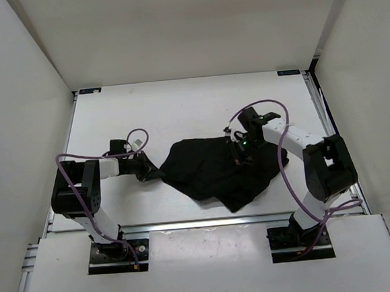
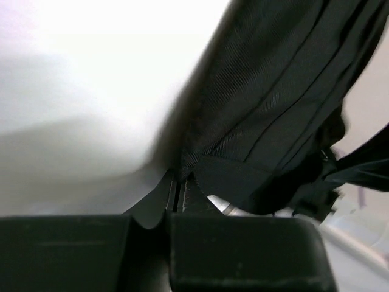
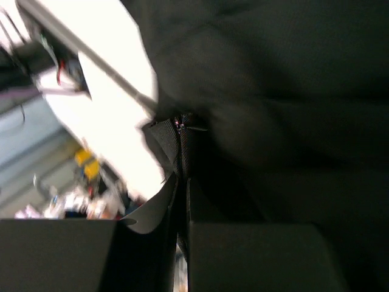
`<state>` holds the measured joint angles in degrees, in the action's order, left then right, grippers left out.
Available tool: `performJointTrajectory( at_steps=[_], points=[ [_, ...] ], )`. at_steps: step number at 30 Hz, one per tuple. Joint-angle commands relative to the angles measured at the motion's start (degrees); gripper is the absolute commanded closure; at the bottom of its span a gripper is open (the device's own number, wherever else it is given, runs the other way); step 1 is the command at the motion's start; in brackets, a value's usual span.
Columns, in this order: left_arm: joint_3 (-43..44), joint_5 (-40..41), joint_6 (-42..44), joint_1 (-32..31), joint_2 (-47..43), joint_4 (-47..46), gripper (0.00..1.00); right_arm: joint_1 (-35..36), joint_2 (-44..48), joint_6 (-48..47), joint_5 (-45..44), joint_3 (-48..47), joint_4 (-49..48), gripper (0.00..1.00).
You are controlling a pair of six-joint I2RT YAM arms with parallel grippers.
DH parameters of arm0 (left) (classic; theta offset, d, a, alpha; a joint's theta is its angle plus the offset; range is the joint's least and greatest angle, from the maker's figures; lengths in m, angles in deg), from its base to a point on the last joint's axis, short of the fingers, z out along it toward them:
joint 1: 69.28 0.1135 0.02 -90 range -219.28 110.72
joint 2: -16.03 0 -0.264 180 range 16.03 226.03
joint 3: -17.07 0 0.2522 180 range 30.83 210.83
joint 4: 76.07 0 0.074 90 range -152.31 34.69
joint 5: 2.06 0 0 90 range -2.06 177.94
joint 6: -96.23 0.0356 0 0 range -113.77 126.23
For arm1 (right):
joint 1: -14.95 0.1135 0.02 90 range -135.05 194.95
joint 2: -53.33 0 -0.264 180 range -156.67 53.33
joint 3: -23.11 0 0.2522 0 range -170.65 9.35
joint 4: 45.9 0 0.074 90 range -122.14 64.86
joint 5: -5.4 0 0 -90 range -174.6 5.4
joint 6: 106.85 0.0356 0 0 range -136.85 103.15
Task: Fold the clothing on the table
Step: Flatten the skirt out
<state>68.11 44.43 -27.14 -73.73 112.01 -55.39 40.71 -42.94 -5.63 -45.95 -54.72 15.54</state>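
Observation:
The black clothing lies crumpled on the white table, in front of the middle. My left gripper is at its left corner, shut on the clothing's edge. In the left wrist view the fabric runs up from the pinched jaws of the left gripper. My right gripper sits over the garment's upper right part, shut on a fold of it. The right wrist view shows a seam of the clothing clamped at the tips of the right gripper, with dark cloth filling the right side.
White walls enclose the table on the left, right and back. An aluminium rail runs along the front edge by the arm bases. Purple cables loop off both arms.

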Motion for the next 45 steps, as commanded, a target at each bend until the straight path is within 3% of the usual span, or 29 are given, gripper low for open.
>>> performJointTrajectory(
  at_steps=[1, 7, 12, 18, 23, 24, 25, 26, 28, 29, 33, 36, 41, 45],
  points=[
    [5.15, 2.27, -1.71, 4.44, -3.87, -1.48, 1.00, -5.78, 5.99, 2.39, -5.25, -3.95, -0.13, 0.99],
    [9.13, 5.62, -0.12, 9.37, -2.38, 3.45, 1.00, -14.85, 12.42, 8.37, -3.59, 0.61, -9.09, 1.00],
    [6.84, 6.42, 0.50, 9.28, -1.68, 3.37, 1.00, -15.21, 14.44, 8.90, -6.83, 2.46, -9.18, 1.00],
    [8.86, 3.35, -0.74, 7.44, -1.41, 2.31, 1.00, -14.34, 17.60, 11.45, -3.32, 4.13, -17.17, 1.00],
    [11.67, 2.63, 0.93, 5.59, -2.82, 4.51, 1.00, -13.72, 16.29, 10.57, -2.53, 2.20, -17.27, 1.00],
    [11.59, 2.90, 1.11, 5.68, -3.34, 3.90, 0.90, -13.11, 16.11, 10.75, -2.62, 2.20, -17.10, 0.99],
    [10.98, 3.16, 0.41, 5.94, -3.96, 2.94, 0.60, -12.67, 15.85, 10.49, -2.62, 2.46, -17.18, 1.00],
    [9.06, 2.82, -0.20, 6.38, -4.75, 0.40, 0.38, -12.66, 15.94, 10.57, -2.01, 2.81, -17.62, 1.00],
    [5.80, 2.20, -2.31, 8.31, -5.72, -4.79, 0.22, -12.57, 16.37, 11.10, -2.61, 3.87, -17.62, 1.00],
    [3.79, 1.59, -2.41, 8.92, -6.24, -7.94, 0.20, -12.75, 16.29, 10.67, -2.97, 4.48, -17.88, 1.00],
    [2.97, 1.76, 4.86, 9.72, -7.04, -9.21, 0.19, -16.87, 16.29, 10.83, -4.03, 4.57, -17.88, 1.00],
    [4.46, 2.28, 10.67, 6.13, -7.22, -6.94, 0.21, -20.91, 16.29, 13.81, -2.19, 5.62, -22.35, 0.99],
    [11.23, 16.68, 25.78, -6.16, -6.07, 6.34, 0.24, -22.51, 15.15, 14.36, -2.09, 5.11, -24.39, 1.00],
    [11.06, 18.20, 29.49, -6.81, -5.90, 6.00, 0.30, -22.68, 14.71, 13.83, -2.35, 5.10, -23.86, 1.00]
  ],
)
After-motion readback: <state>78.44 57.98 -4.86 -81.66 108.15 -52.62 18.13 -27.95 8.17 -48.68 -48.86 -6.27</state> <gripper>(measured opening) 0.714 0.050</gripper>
